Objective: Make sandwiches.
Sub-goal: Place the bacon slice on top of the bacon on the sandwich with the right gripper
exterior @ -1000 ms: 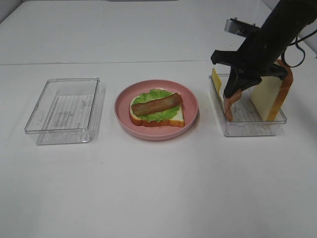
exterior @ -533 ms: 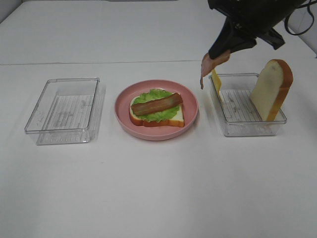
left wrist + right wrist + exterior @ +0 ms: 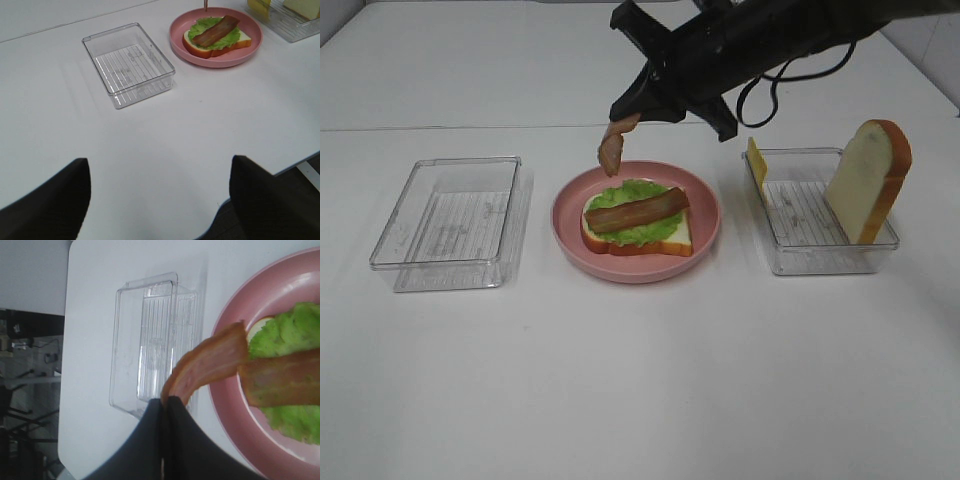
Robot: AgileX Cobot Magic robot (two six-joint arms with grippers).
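Meat strip [image 3: 611, 150] dangling from the right gripper [image 3: 623, 120], clamped tight, above the far left rim of the plate [image 3: 710, 215] by the sandwich [image 3: 638, 222]; left gripper [image 3: 159, 172] spread wide, empty.

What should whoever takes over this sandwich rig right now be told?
Grip: the right end effector is shut on a meat slice, which hangs over the far edge of the pink plate. The left end effector is open, holding nothing, back by the edge of the table.
Done: bottom bread slice on the plate, lettuce on it, bacon strip on top.
Left: lay the meat slice on the stack, then probably the cheese square and the upright bread slice, both in the right tray.
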